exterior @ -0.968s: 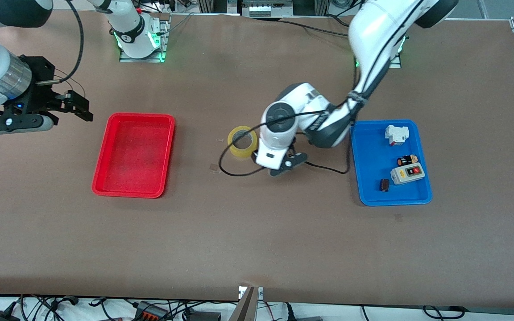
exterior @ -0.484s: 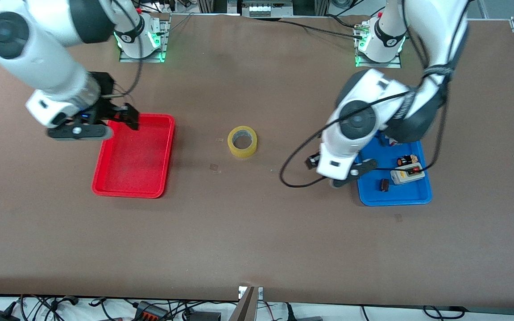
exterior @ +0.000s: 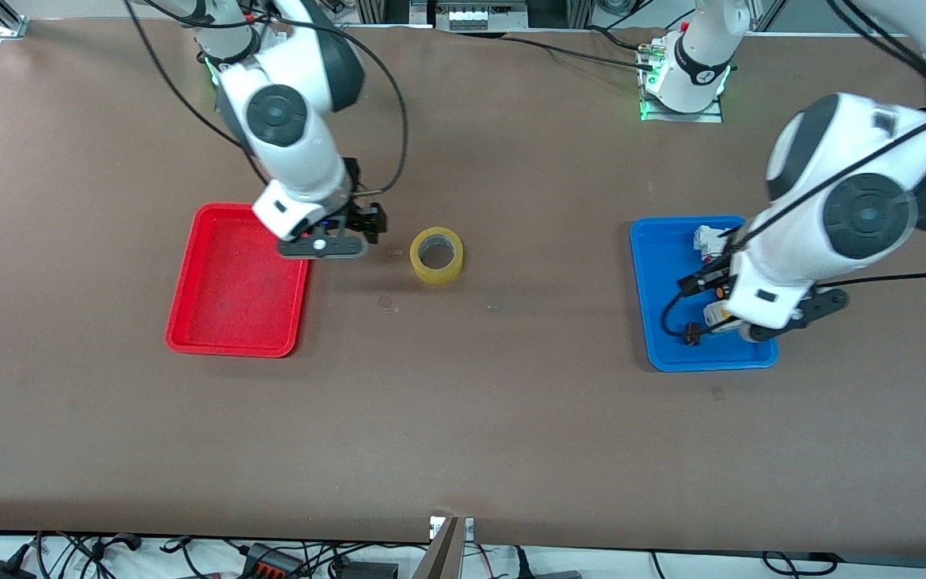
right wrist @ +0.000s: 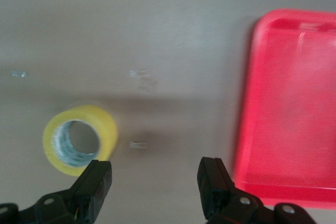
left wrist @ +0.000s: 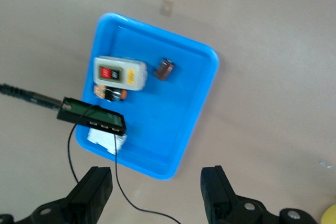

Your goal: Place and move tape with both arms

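Note:
The yellow tape lies flat on the brown table, midway between the two trays. In the right wrist view the tape sits just off one finger of the right gripper, outside the open jaws. That right gripper hovers high between the red tray and the roll, holding nothing. My left gripper hangs high over the blue tray. In its own view the left gripper is open and empty above the tray's edge.
The blue tray holds a white breaker, a grey button box and a small dark part. The red tray holds nothing. A black cable dangles under the left wrist.
The right arm swung in from its end of the table, across the red tray, to beside the tape. The left arm drew away from the tape to over the blue tray.

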Robot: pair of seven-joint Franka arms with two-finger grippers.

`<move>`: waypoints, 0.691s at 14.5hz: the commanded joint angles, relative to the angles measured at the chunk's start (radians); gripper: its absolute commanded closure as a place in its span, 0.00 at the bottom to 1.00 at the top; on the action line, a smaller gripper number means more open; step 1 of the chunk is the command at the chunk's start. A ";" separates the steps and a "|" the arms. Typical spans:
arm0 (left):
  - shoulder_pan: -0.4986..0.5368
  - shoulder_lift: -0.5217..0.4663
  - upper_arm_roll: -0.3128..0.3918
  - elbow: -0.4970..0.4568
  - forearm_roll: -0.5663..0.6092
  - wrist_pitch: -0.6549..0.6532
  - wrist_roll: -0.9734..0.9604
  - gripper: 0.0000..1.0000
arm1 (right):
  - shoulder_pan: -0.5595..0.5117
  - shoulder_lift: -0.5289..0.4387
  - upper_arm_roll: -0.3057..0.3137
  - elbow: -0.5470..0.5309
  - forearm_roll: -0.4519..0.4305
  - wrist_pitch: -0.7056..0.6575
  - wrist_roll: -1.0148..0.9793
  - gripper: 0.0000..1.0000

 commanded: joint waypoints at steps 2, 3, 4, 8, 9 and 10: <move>0.061 -0.109 0.088 -0.031 -0.094 -0.029 0.216 0.00 | 0.078 0.120 -0.009 0.010 -0.002 0.103 0.089 0.04; 0.045 -0.134 0.149 -0.038 -0.143 -0.035 0.256 0.00 | 0.100 0.154 -0.009 0.010 -0.002 0.140 0.122 0.04; 0.023 -0.154 0.222 -0.038 -0.187 -0.044 0.315 0.00 | 0.114 0.180 -0.009 0.010 -0.002 0.170 0.129 0.04; -0.201 -0.247 0.508 -0.084 -0.224 -0.064 0.468 0.00 | 0.153 0.245 -0.010 0.010 -0.002 0.237 0.170 0.04; -0.209 -0.267 0.509 -0.096 -0.224 -0.064 0.469 0.00 | 0.164 0.258 -0.012 0.010 -0.002 0.255 0.170 0.04; -0.211 -0.289 0.509 -0.113 -0.223 -0.064 0.471 0.00 | 0.164 0.271 -0.012 0.010 -0.003 0.263 0.170 0.04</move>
